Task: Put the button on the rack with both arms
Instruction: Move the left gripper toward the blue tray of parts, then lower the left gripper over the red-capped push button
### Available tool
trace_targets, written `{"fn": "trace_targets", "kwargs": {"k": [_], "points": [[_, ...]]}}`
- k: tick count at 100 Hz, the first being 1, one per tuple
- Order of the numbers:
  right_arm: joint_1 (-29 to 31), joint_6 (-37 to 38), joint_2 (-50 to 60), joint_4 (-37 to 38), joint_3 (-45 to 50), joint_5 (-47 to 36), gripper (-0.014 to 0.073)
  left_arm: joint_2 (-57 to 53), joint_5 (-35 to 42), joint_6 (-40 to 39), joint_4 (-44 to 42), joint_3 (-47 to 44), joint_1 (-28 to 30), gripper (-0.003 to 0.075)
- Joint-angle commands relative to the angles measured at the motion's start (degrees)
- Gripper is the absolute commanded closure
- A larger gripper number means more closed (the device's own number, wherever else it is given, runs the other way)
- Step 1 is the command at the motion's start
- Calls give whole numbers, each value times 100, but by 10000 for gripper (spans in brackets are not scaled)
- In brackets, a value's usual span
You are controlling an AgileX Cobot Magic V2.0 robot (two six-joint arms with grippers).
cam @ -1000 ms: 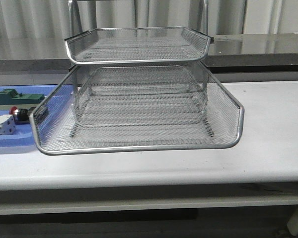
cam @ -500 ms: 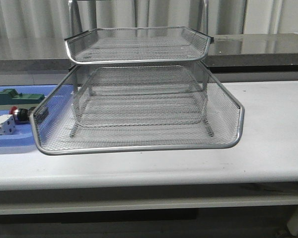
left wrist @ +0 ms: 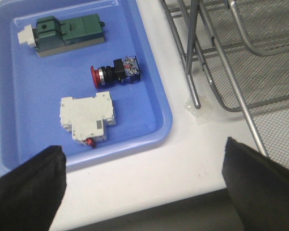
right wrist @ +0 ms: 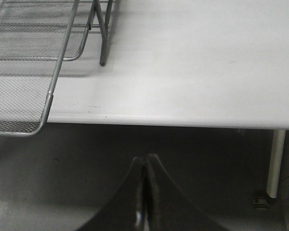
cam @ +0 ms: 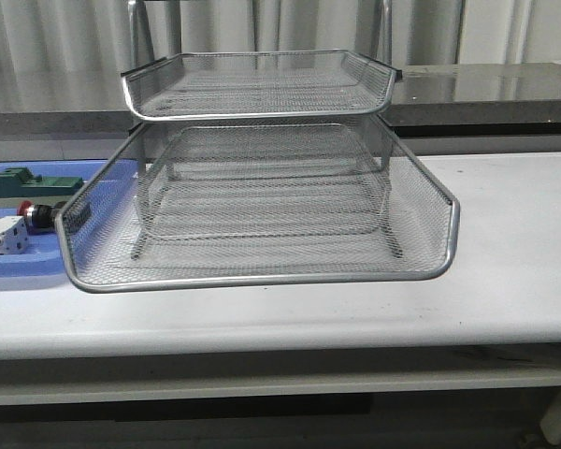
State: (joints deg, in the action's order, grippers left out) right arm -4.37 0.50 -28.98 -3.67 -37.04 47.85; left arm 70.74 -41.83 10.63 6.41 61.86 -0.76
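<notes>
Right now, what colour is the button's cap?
Red. The button lies in the blue tray, cap clearest in the left wrist view.

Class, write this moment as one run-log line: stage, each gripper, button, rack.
stage: pre-grasp | left gripper: open, over blue tray | right gripper: shut, empty | button: in tray, untouched | rack: empty

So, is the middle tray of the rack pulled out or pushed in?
Pulled out. The middle tray of the rack juts well forward of the top tray in the front view.
</notes>
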Motion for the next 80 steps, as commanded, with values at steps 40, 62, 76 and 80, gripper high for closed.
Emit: {"fn": "trace_targets", "kwargs": {"k": [40, 62, 76, 80], "points": [[43, -50, -10, 20, -183, -343, 664, 2181, -405, 2391, 105, 2852, 13, 102], [43, -50, -10, 20, -183, -343, 664, 3493, -1176, 2588, -29, 4526, 13, 102], [43, -50, -10, 20, -183, -343, 664, 4147, -1593, 2828, -182, 5251, 13, 102], [43, -50, -10, 20, -183, -343, 664, 4304, -1656, 2920, -230, 5392, 13, 102]]}}
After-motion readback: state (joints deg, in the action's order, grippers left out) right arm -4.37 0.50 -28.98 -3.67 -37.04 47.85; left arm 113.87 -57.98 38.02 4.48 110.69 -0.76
